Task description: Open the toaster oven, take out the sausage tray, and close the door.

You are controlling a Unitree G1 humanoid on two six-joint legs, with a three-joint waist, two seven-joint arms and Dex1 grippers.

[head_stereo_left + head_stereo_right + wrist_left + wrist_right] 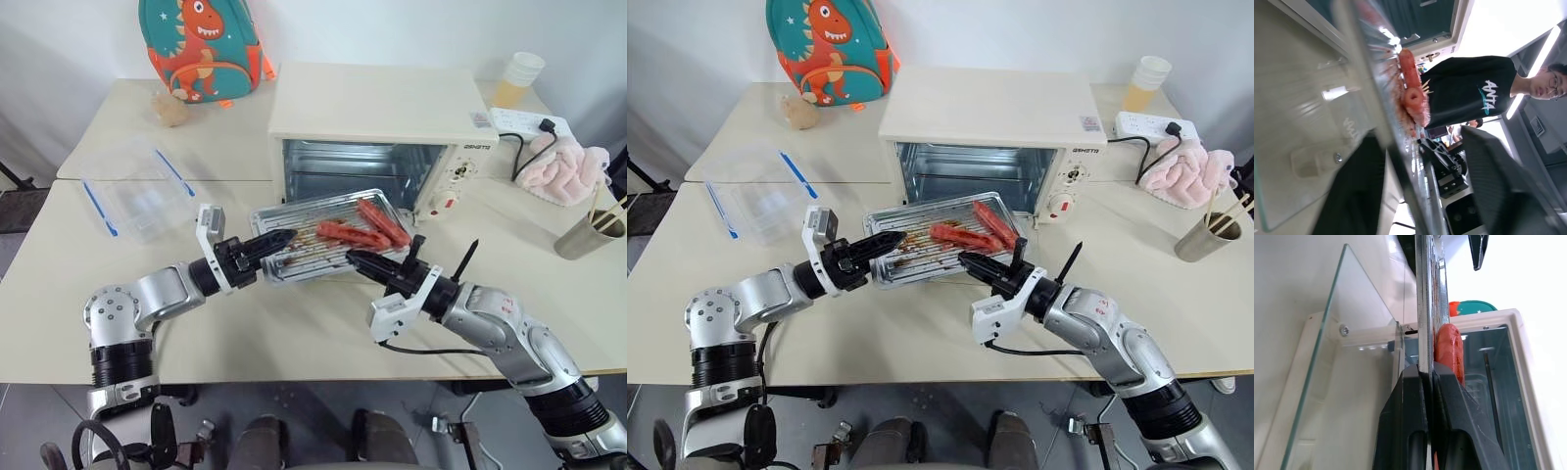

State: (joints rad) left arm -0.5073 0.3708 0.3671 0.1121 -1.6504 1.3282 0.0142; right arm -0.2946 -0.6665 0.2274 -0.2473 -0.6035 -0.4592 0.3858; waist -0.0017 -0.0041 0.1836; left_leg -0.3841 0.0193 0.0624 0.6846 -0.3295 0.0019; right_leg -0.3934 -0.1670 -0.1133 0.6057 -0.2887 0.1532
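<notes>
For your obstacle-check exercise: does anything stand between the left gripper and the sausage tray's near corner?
Nothing visible does. The left gripper sits right at the near left corner of the sausage tray, its fingers straddling the rim. The right gripper is shut on the tray's front edge, away from that corner.

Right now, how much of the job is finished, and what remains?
Done: the door of the toaster oven lies open. In hand: the sausage tray is out in front of the oven; the right gripper is shut on its near edge, and the left gripper straddles its left edge, not clearly clamped. Left: carry the tray clear, set it down, and close the door.
</notes>
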